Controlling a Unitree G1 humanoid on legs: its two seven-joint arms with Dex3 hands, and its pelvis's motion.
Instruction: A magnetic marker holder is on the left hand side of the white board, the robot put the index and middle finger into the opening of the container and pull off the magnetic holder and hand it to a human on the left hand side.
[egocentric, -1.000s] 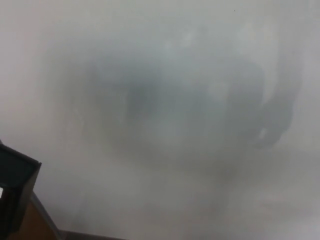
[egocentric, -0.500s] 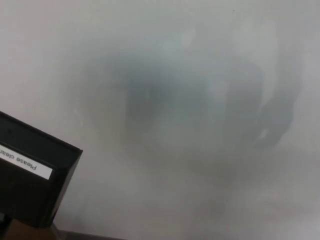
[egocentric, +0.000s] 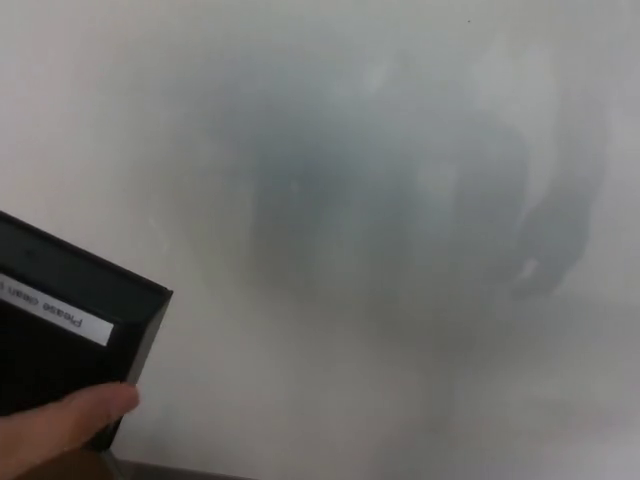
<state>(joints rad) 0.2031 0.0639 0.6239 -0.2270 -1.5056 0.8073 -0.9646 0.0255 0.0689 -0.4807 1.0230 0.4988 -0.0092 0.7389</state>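
Note:
The black magnetic marker holder (egocentric: 70, 335) shows at the lower left of the head view, tilted, with a white label (egocentric: 55, 312) on its face printed upside down. A person's hand (egocentric: 60, 430) grips its lower edge, thumb against the right corner. Behind it stretches the whiteboard (egocentric: 330, 120), glossy, with a dim grey reflection of the robot across its middle. Neither of my hands appears in this view.
The whiteboard's bottom edge (egocentric: 200, 470) runs along the lower left as a dark strip. A brown patch (egocentric: 75, 468) sits under the holder.
The holder has moved up and to the right in the picture. A person's hand has come in from the lower left and now holds the holder's lower edge.

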